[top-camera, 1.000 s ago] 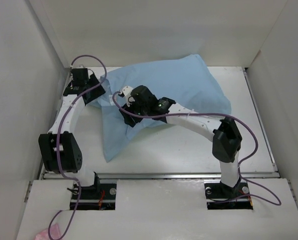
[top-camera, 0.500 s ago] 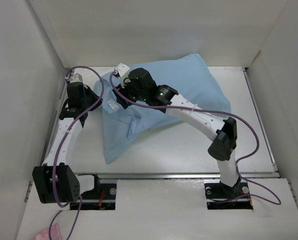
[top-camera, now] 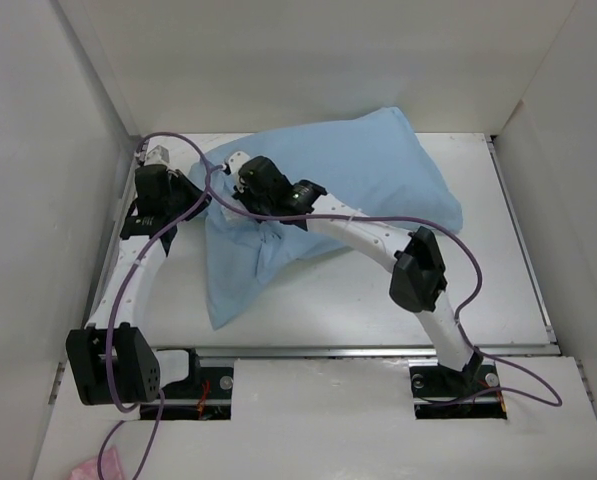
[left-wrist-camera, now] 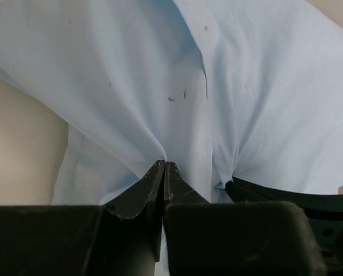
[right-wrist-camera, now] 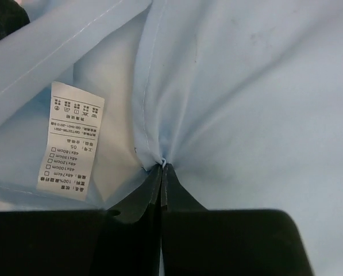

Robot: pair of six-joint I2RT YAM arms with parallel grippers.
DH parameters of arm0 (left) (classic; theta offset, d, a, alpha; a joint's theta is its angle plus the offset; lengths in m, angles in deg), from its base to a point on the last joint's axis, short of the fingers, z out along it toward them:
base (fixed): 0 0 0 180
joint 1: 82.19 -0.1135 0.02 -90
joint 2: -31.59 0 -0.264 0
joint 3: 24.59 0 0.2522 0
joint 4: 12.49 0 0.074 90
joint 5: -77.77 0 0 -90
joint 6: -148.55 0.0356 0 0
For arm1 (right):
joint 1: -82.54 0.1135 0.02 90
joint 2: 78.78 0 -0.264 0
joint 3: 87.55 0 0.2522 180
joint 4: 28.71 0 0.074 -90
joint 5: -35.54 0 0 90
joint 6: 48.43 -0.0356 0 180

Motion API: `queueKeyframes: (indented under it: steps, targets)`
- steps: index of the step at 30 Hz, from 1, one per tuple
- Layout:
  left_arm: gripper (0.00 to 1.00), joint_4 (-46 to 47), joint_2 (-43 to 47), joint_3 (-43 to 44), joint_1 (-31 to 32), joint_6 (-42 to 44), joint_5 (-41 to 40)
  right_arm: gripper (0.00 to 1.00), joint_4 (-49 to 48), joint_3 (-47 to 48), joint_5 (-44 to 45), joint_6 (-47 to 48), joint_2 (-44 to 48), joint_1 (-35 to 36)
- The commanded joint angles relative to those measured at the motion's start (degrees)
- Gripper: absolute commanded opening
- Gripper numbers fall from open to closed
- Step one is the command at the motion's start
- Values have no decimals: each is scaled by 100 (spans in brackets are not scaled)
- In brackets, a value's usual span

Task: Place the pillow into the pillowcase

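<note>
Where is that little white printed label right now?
In the right wrist view, the label lies on the pillowcase at the picture's left, just left of the right pincer, which pinches the blue cloth.

Reads "100%" and sizes like "48x74cm" beside checkboxes, the rest too small, on a small white rectangular tag (right-wrist-camera: 70,141) sewn to the thin light-blue cloth pillowcase (right-wrist-camera: 251,86).

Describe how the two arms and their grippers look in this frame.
Both the left arm and right arm have white links with boxy black joint housings. A purple cable runs loosely along each. The left gripper and right gripper are matte black, tapering to thin tips. No markings visible.
</note>
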Motion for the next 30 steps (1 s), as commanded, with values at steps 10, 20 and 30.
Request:
queueKeyframes:
  steps: [10,20,30]
  targets:
    - [0,1294,-786,195,648,103,906,0,79,220,-413,8,1627,-15]
    - [0,2480,-2896,1567,1079,-1257,750,0,458,247,-1557,-18,1707,-15]
    - [99,1525,-2046,1048,1079,-1181,434,0,221,26,-687,-414,1224,-15]
